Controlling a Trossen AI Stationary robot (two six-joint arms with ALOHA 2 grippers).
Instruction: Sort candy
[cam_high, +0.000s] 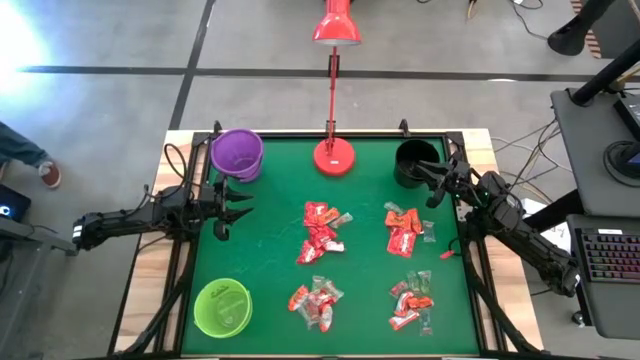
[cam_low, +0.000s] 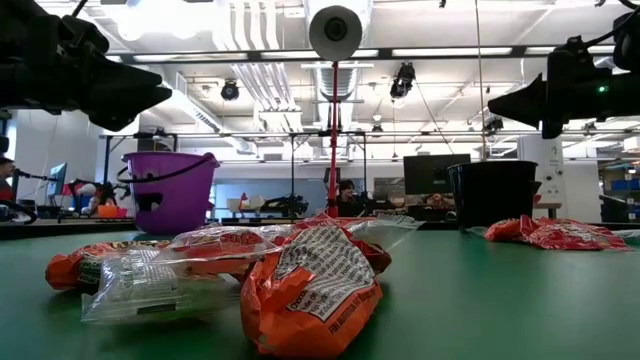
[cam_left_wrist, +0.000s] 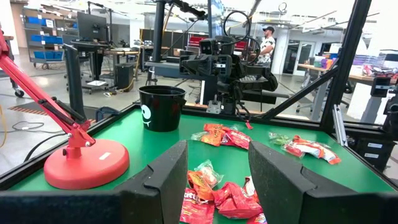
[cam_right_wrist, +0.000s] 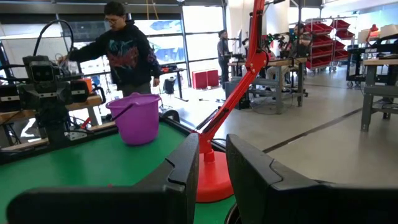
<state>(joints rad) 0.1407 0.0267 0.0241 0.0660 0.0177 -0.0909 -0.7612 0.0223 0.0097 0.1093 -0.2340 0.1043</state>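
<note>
Green tabletop | candy piled centre and right of frame, none lifted | left gripper mid-left, fingers apart, empty | right gripper upper right, narrow gap, empty | best pinch one wrapper cleanly.

Little print on the candy wrappers reads (most too blurred).

Table: matt green cloth-like top, pale wood edge, dark metal frame. Candy: crinkled glossy plastic wrappers, some clear. Purple bucket, green bucket, black bucket: smooth plastic, slight sheen. Lamp base: smooth red, satin finish. Left fingers and right fingers: matt black plastic, faintly grainy. Floor: smooth grey concrete.
</note>
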